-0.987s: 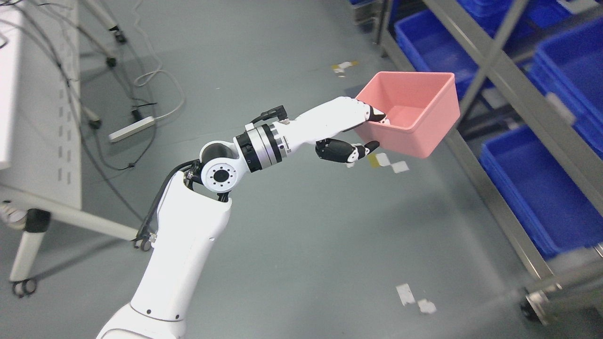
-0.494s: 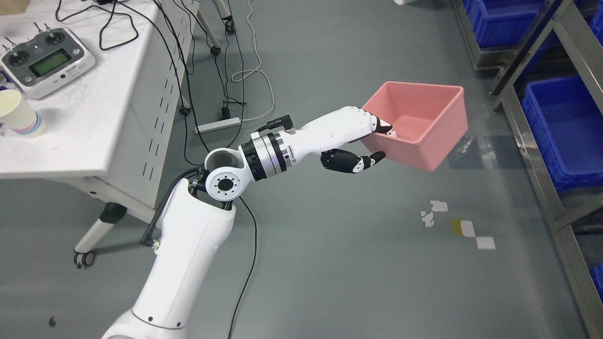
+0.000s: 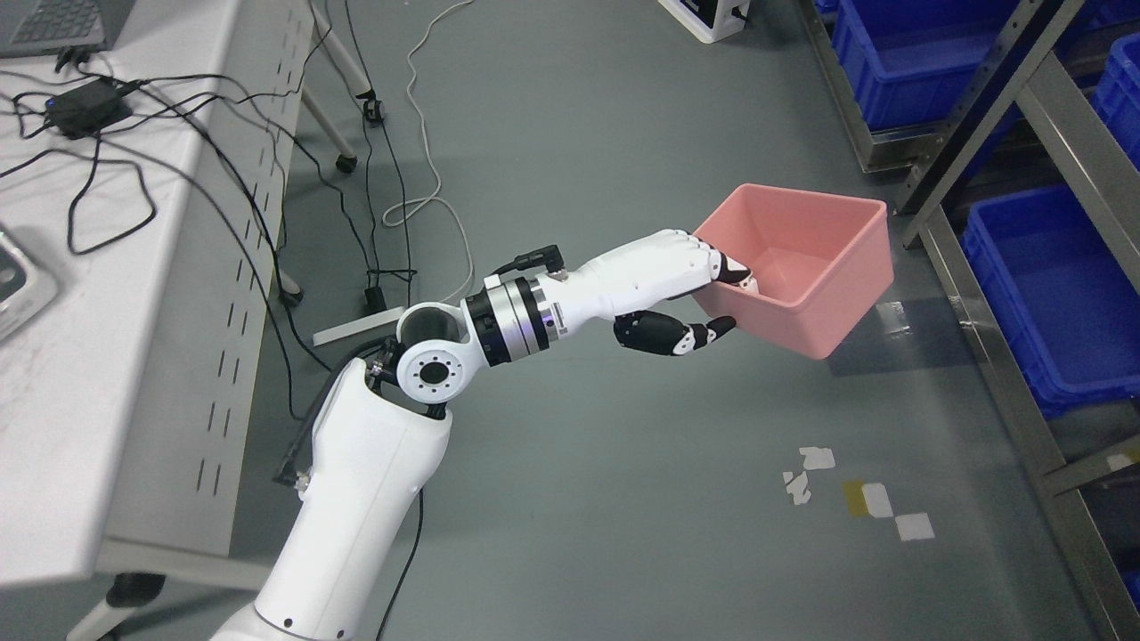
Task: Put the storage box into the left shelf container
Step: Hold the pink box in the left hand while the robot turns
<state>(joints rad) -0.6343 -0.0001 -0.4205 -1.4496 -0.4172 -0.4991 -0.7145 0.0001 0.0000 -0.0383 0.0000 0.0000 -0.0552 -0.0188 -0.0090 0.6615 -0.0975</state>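
The white left hand (image 3: 686, 285) is gripping the near wall of the pink open-topped plastic storage box (image 3: 806, 267), its fingers (image 3: 732, 270) hooked over the rim into the inside and the black thumb (image 3: 681, 334) pressing on the outside below. The box is hanging in mid-air above the grey floor (image 3: 623, 490), empty inside, tilted slightly. To the right of the box, the grey metal shelf frame (image 3: 997, 98) is standing with deep blue plastic bins (image 3: 1042, 294) on its lower level; the box is near the frame but apart from it, and outside every bin. To the left of the box, well apart, the white table (image 3: 89, 356) is carrying loose black cables (image 3: 116, 187). Below the box, white and yellow tape scraps (image 3: 868, 499) are lying on the floor.
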